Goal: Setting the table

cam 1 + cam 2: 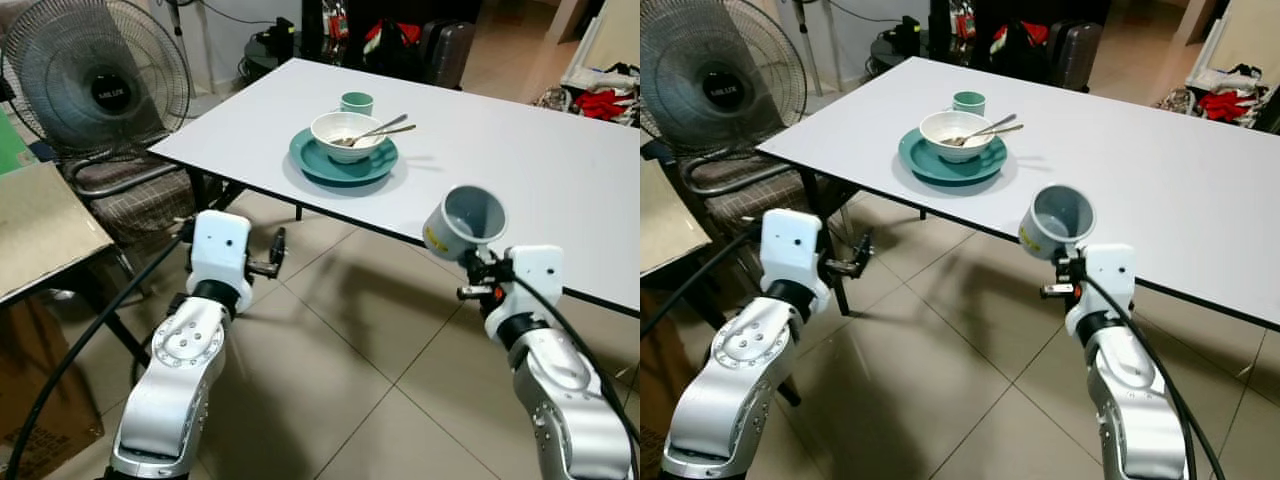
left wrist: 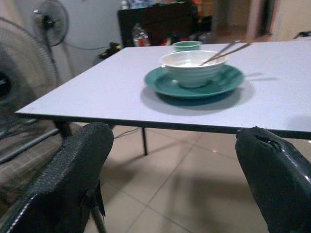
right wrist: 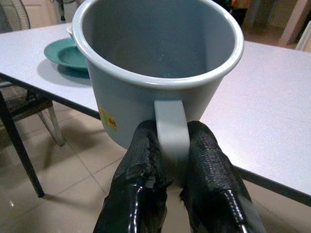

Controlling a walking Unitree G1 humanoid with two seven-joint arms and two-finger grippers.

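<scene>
The right tool (image 3: pixel 170 160) is clenched on the handle of a grey mug (image 1: pixel 465 221), one black finger on each side of the handle. The mug sits just ahead of and above this tool, tilted so its open mouth faces up and back toward the robot's head, with a small yellow label on its lower wall. It hangs in the air at the near edge of the white counter (image 1: pixel 520 170), touching nothing but the fingers.

The left tool (image 1: pixel 277 254) is released: its two fingers (image 2: pixel 73 179) stand well apart with only floor and counter edge between them, and they grasp nothing. It hovers just short of the counter's near edge, over the tiled floor (image 1: pixel 340 380).

Ahead of the left tool, on the counter, lies a teal plate (image 1: pixel 343 158) with a white bowl (image 1: pixel 346 135) resting in it. Two metal utensils (image 1: pixel 385 129) lean in the bowl, their handles reaching out over its rim toward the side of the right tool. Just beyond the plate stands a small teal cup (image 1: pixel 357 102). The plate group is well ahead of the right tool and off to its left.

Off to the left tool's left stands a fan (image 1: pixel 100 85) behind a chair (image 1: pixel 135 195).
</scene>
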